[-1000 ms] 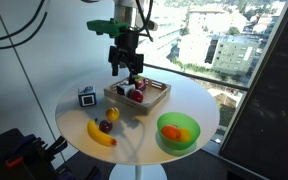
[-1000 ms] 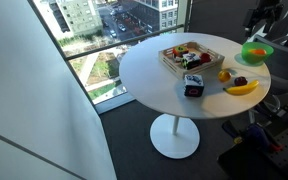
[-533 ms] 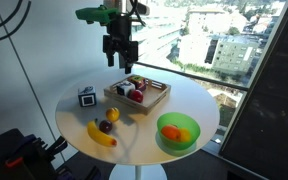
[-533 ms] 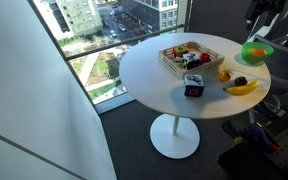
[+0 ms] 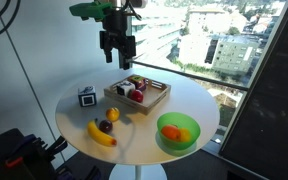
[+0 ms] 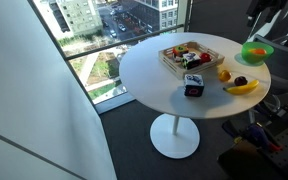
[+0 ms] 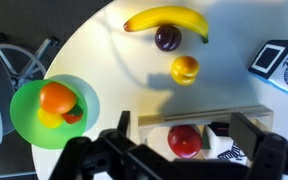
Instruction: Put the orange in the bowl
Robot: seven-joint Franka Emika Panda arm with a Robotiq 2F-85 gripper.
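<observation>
The round white table [image 5: 189, 98] holds the bowl [image 7: 24, 125] close to its edge, on the side away from the window, and the orange [image 7: 56, 97] already lies inside it. It rests against smaller yellow and red pieces too blurred to identify. It looks light, firm, smooth and likely to roll, so it is best taken across its widest girth. The gripper [image 5: 118, 62] hangs high over the middle of the table, jaws wide and empty. The orange's underside is hidden.

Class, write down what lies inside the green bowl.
Inside the bowl: the orange, with a yellow piece and a small red piece beside it. The bowl's floor beneath them is covered.
</observation>
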